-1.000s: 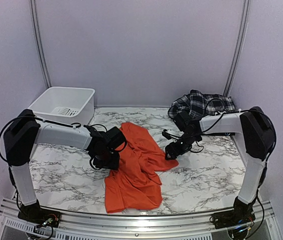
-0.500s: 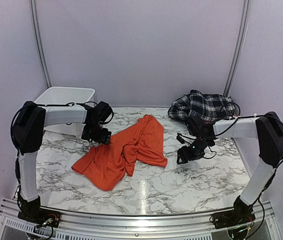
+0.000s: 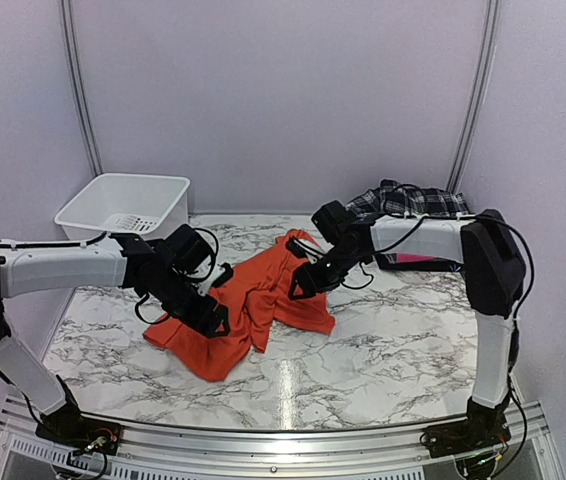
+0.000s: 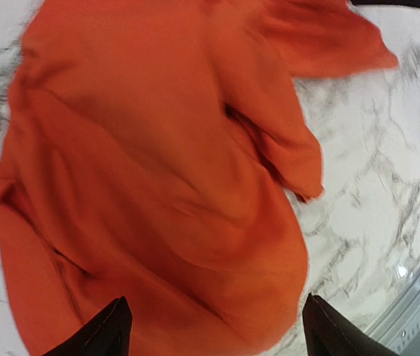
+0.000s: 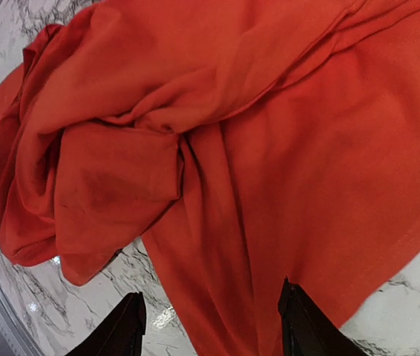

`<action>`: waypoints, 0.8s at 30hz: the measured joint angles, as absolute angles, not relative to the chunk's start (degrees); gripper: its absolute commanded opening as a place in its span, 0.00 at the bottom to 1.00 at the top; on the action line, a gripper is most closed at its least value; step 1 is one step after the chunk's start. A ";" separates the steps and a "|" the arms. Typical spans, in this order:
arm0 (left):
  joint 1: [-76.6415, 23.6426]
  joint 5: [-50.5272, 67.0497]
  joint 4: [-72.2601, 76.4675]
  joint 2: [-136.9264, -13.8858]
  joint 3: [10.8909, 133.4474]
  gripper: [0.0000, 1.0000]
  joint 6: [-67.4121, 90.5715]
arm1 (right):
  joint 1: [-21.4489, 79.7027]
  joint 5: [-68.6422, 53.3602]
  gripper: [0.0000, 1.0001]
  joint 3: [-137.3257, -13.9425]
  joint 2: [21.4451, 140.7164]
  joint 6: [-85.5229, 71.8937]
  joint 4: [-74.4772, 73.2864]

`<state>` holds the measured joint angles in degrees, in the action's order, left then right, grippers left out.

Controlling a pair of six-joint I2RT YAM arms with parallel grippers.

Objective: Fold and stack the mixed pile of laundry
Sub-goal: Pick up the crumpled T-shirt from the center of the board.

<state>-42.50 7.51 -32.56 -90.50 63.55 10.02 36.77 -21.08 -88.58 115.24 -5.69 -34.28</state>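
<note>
Likely soft, light and limp to handle: orange t-shirt [image 3: 253,300], rumpled at mid desk [image 3: 393,350], best pinched at hem corners or shoulders. Plaid shirt [image 3: 413,205] heaped at the back right. Left end effector [image 4: 214,330] spread wide over the orange cloth, gripping nothing; right end effector [image 5: 214,319] likewise apart, nothing visibly clamped.

no readable text, labels or numbers

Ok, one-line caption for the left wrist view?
Open left gripper poised over the crumpled orange t-shirt on the marble table.
</note>
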 measured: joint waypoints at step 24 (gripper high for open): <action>-37.39 -11.11 -31.62 -91.31 57.25 0.06 23.62 | 34.68 -20.43 0.00 -52.18 99.66 -14.96 -17.89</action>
<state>-37.39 -11.11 -31.62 -91.31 57.25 23.62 34.68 -20.43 -52.18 99.66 -14.96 -17.89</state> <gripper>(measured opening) 0.034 0.005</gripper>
